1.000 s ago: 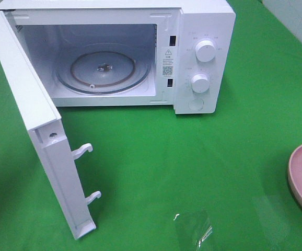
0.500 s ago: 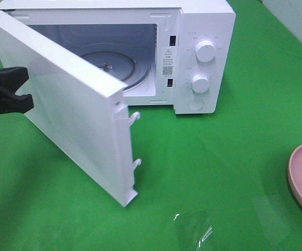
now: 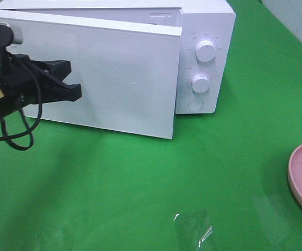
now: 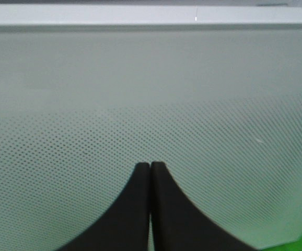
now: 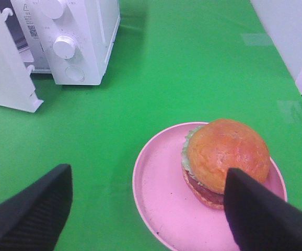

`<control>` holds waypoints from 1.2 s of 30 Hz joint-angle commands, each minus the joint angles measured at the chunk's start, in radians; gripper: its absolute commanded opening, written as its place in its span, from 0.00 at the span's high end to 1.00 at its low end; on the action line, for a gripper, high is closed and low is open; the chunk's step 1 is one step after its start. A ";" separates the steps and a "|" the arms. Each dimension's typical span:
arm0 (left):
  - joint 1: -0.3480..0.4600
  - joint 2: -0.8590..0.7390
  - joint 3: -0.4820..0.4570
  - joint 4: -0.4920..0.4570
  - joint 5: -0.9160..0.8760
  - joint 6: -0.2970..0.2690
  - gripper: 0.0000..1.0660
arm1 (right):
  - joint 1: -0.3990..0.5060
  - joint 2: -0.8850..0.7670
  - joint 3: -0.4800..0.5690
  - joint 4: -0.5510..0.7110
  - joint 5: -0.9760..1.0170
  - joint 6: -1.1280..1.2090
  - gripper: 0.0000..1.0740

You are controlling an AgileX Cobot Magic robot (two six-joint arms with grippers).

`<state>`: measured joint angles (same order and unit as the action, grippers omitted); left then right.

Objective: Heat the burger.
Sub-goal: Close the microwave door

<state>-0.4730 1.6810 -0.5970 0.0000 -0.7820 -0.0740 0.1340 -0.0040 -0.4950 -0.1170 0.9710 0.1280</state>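
Item: burger (image 5: 225, 159). Sitting on the pink plate (image 5: 161, 201) directly beneath and between the fingers of the right claw (image 5: 148, 206), nearer the finger on the far side from the microwave. Nothing is touching it yet.

Handling, as judged: light, soft and compressible. The glossy top bun is looking slick, and the stacked layers of frilly lettuce, dark patty and red filling are likely to slide apart under a hard squeeze. The best hold is appearing to be across the widest part of the buns, pads on opposite sides, with gentle pressure and the stack kept level.

Item: right claw. Hanging over the plate with its fingers spread wide, holding nothing.

Item: left claw (image 3: 75, 92). Fingers pressed tightly together, empty, tips resting against or just off the dotted face of the microwave door (image 3: 109, 78); actual contact is hard to tell.

Item: microwave (image 3: 206, 57). Standing well away from the right claw, across the green surface (image 3: 140, 183). Its door is sitting nearly closed, angled slightly ajar at the latch edge just ahead of the left claw.

Note: the burger is lying outside the oven, so the heating step is not yet done while the door is being pushed toward shut.
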 commanded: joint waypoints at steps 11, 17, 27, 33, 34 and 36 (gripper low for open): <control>-0.088 0.139 -0.222 -0.093 0.081 0.011 1.00 | -0.007 -0.028 0.001 -0.002 -0.007 -0.017 0.30; -0.128 0.213 -0.313 -0.123 0.082 0.011 1.00 | -0.007 -0.028 0.001 -0.002 -0.007 -0.017 0.29; -0.168 0.282 -0.435 -0.232 0.088 0.144 1.00 | -0.007 -0.028 0.001 -0.002 -0.007 -0.017 0.29; -0.165 0.307 -0.486 -0.308 0.089 0.201 1.00 | -0.007 -0.028 0.001 -0.002 -0.007 -0.017 0.29; -0.165 0.307 -0.486 -0.308 0.089 0.201 1.00 | -0.007 -0.028 0.001 -0.002 -0.007 -0.017 0.29; -0.165 0.318 -0.500 -0.338 0.091 0.237 1.00 | -0.007 -0.028 0.001 -0.002 -0.007 -0.017 0.29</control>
<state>-0.6670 1.9940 -1.0680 -0.2390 -0.6250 0.1510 0.1340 -0.0040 -0.4950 -0.1160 0.9710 0.1280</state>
